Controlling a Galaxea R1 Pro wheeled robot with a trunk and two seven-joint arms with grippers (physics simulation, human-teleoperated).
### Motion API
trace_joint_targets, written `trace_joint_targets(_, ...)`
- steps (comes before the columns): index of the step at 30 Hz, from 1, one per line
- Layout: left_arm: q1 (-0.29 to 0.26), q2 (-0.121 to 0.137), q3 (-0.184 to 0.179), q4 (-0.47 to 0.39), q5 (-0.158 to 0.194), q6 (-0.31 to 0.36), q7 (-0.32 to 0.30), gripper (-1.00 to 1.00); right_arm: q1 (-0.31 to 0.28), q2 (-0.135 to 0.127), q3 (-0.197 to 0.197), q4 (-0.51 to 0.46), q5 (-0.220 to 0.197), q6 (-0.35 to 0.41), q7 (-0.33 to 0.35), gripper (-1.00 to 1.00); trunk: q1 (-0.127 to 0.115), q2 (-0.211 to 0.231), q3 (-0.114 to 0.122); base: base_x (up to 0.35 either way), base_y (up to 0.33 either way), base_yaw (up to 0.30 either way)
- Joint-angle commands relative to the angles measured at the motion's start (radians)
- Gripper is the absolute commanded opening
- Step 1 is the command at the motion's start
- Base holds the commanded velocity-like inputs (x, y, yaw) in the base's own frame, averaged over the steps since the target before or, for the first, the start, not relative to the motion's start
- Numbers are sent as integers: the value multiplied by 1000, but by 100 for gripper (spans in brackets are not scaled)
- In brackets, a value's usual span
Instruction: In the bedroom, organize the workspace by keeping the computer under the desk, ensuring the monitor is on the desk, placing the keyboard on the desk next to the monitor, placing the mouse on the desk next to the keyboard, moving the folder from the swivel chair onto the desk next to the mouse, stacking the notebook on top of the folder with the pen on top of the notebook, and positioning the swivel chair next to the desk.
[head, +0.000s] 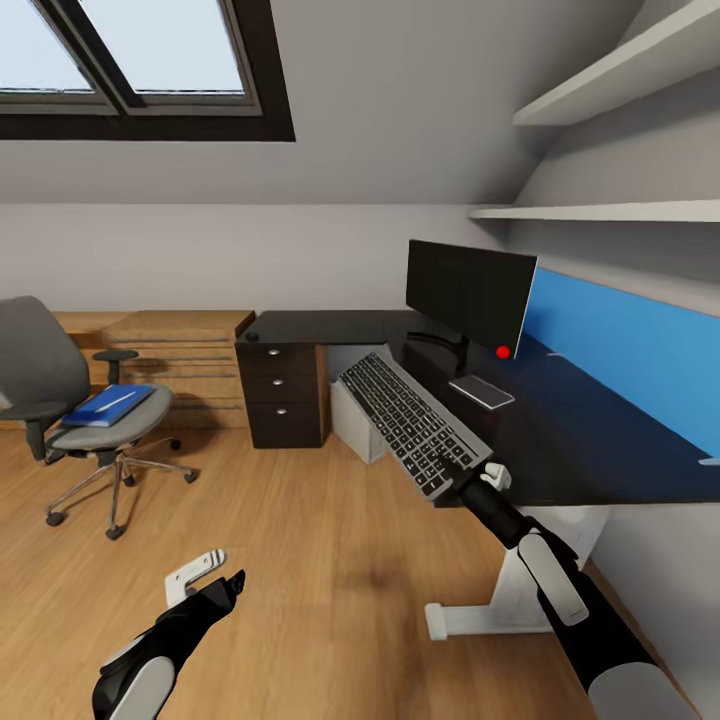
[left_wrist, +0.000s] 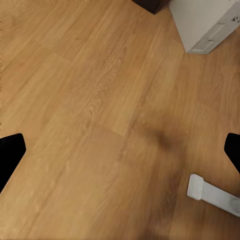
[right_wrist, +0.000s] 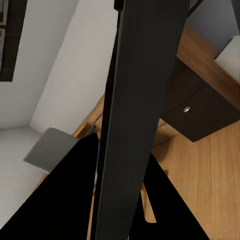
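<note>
The right claw (head: 468, 478) is clamped on the near end of the keyboard (head: 410, 421), which it carries tilted, the far end raised toward the monitor (head: 468, 292) and the near end past the table (head: 560, 430) edge; the grip on one short end likely serves to slide the board lengthwise onto the dark top, in the bare stretch before the monitor's stand; in the right wrist view the keyboard (right_wrist: 137, 115) runs edge-on between the dark fingers (right_wrist: 75, 200), which confirms the hold. The left claw (head: 225, 572) hangs low over the wooden floor (head: 320, 560) with its fingers spread wide and nothing between them, kept out of the way; the left wrist view looks down on bare boards and the white foot of the table leg (left_wrist: 212, 192). The computer (head: 355, 410) stands under the table, as the task wants. The folder (head: 108, 404) lies on the seat of the swivel chair (head: 70, 410), well apart from the table, so that step waits; a small red object (head: 503, 351) sits by the monitor, too small to name.
</note>
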Motion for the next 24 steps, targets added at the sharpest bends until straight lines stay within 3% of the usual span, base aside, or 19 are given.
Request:
trace_joint_targets(1,-1,1,0,-1,7,0,11,100,-1,0,2,15,-12,6,2,-100,-4,7,2,297,0,0)
trace_joint_targets(13,-1,3,3,-1,6,1,10,100,-1,4,8,15,-9,6,-9,-100,-50,91,40,331,0,0)
trace_joint_targets(17,-1,2,1,-1,6,1,10,100,-1,5,10,14,-9,5,-26,-100,-50,91,40,263,7,0)
trace_joint_targets(24,-1,1,-1,-1,7,0,10,100,-1,6,10,14,-7,5,-35,-100,-50,91,40,48,34,0)
